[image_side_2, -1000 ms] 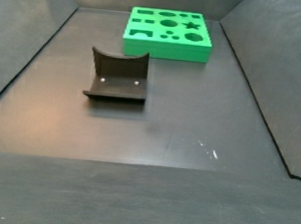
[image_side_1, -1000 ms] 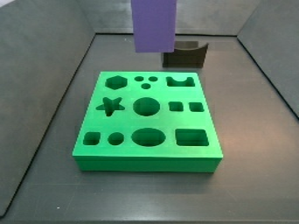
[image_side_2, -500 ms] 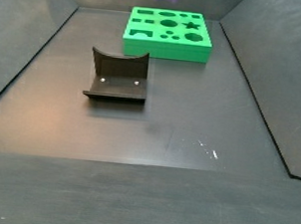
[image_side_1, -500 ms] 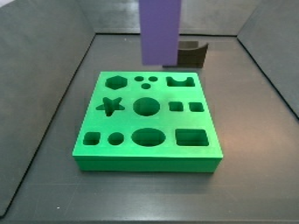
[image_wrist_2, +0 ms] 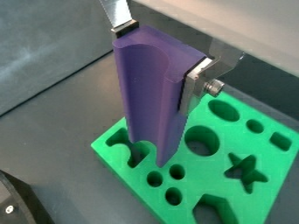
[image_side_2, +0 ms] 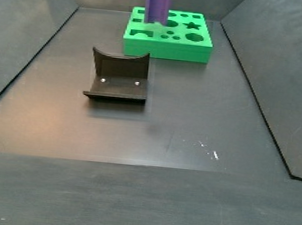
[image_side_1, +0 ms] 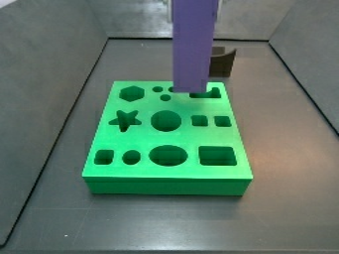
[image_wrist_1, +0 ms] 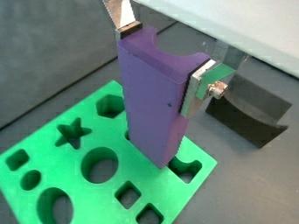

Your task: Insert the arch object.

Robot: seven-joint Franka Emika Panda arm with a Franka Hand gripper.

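Observation:
The arch object (image_wrist_1: 156,101) is a tall matte purple block, held upright by my gripper (image_wrist_1: 162,54), which is shut on its upper end. It also shows in a wrist view (image_wrist_2: 152,96) with my gripper (image_wrist_2: 156,52). The silver fingers (image_wrist_1: 201,77) press its two sides. In a side view the arch object (image_side_1: 195,45) hangs over the back of the green board (image_side_1: 166,174), its lower end at the arch-shaped hole (image_side_1: 204,92). In a side view (image_side_2: 159,3) it stands over the board (image_side_2: 171,48). The gripper itself is out of both side views, but for its fingertips at the top edge of one.
The green board has several shaped holes: star (image_side_1: 126,120), circles, squares, hexagon (image_side_1: 131,93). The dark fixture (image_side_2: 117,77) stands on the grey floor away from the board, also seen behind it (image_side_1: 220,62). Dark walls enclose the floor.
The arch object has moved down and toward the board's back right, from above the floor behind the board to over the arch-shaped hole.

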